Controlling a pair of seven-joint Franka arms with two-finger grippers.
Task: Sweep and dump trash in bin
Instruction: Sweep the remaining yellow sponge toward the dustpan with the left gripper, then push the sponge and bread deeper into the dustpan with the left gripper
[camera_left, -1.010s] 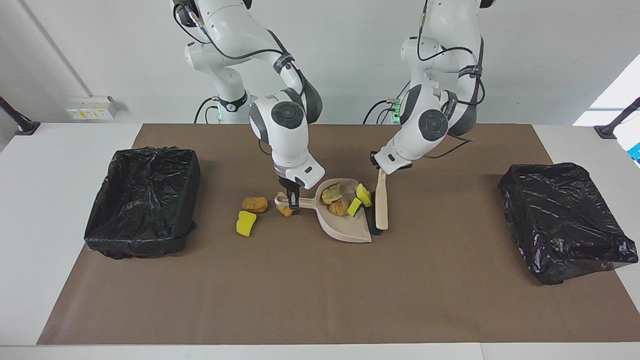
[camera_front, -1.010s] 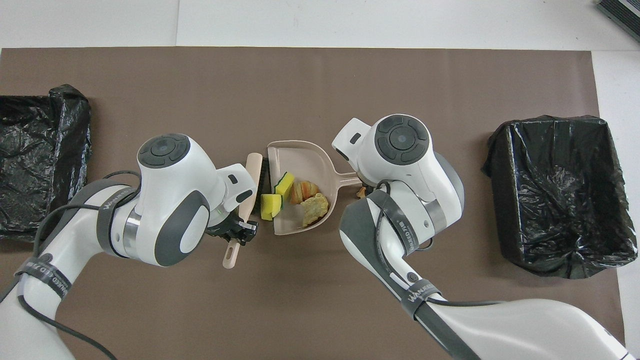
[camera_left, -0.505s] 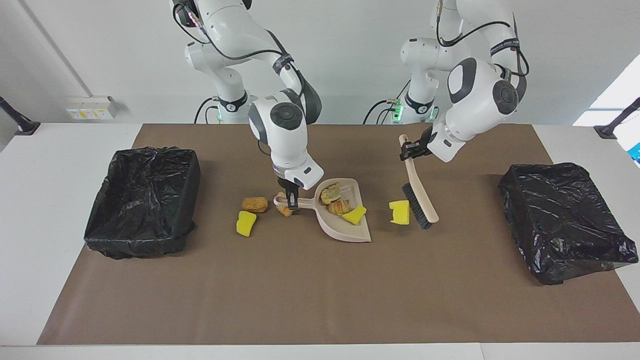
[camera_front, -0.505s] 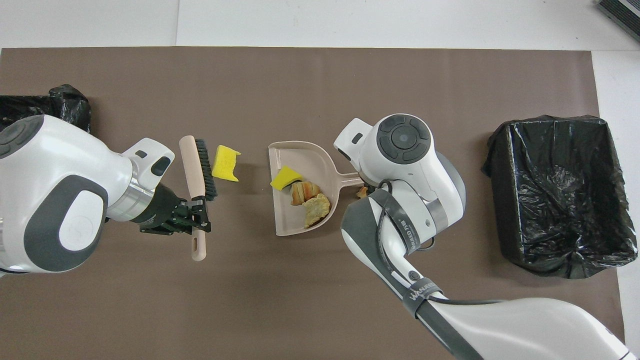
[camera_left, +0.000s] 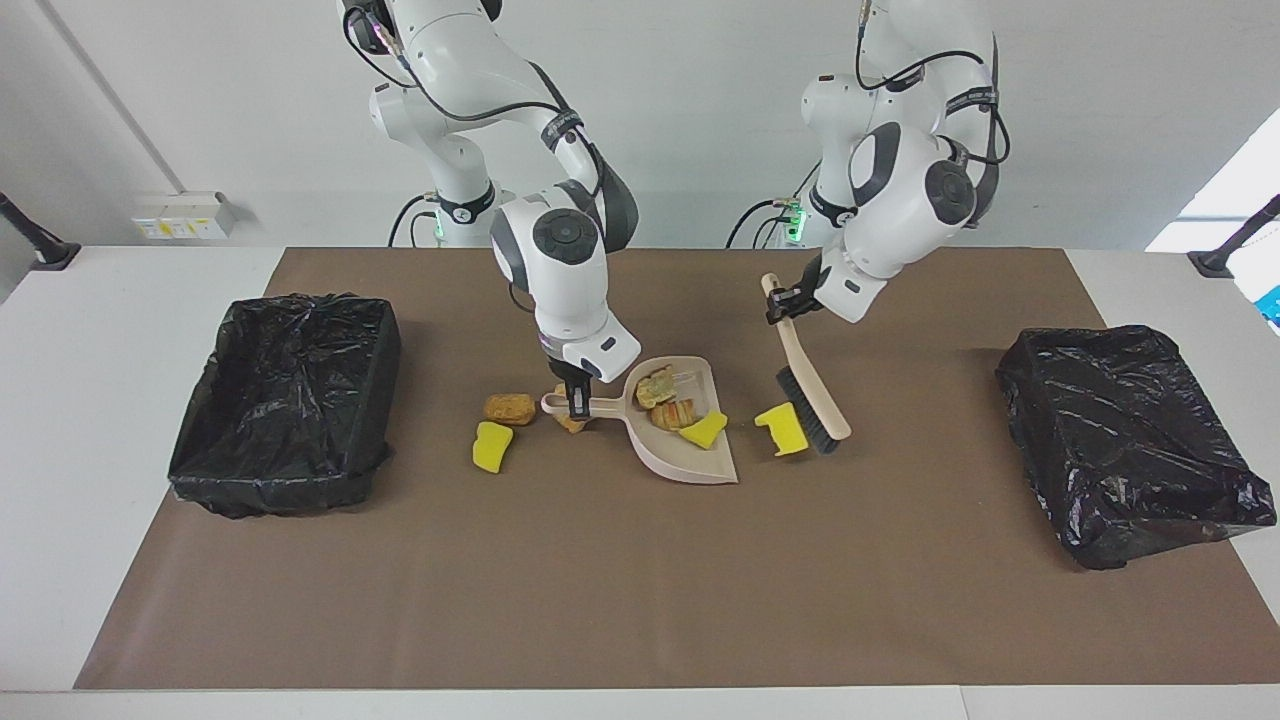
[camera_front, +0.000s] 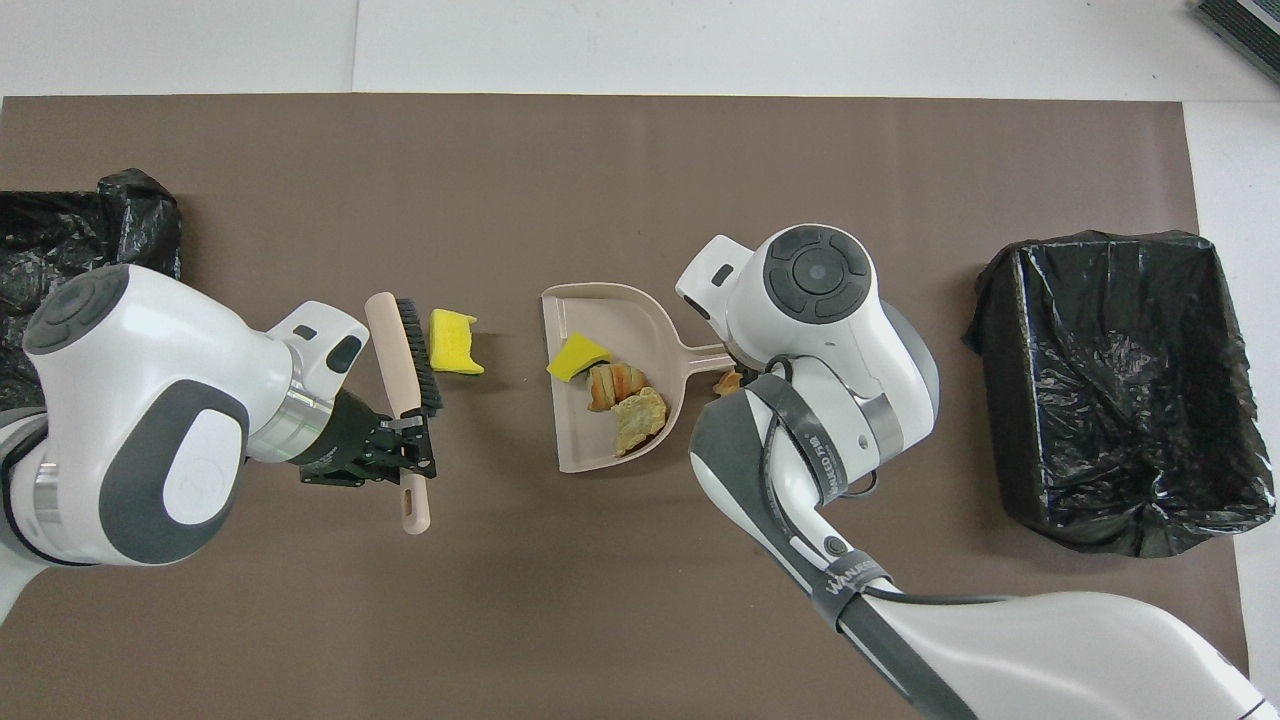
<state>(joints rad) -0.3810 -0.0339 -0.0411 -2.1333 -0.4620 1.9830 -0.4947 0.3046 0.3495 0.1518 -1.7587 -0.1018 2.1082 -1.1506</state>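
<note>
Left gripper clenched on the handle of a beige brush, which slants down to the brown mat; black bristles just beside a loose yellow sponge piece lying between brush and dustpan mouth.

Right gripper clamped on the handle of the beige dustpan. In the pan, out past these jaws: a yellow sponge scrap, a croissant-like pastry, a crumbly bread piece.

A small pastry bit sits right under the right jaws, touching the handle. Outside the pan toward the right arm's end: a brown bread lump and another yellow sponge.

Black-lined bin at the right arm's end; second black-bagged bin at the left arm's end.

Writing: right arm's strap reads "WANEED…" in the overhead view, remainder illegible.
</note>
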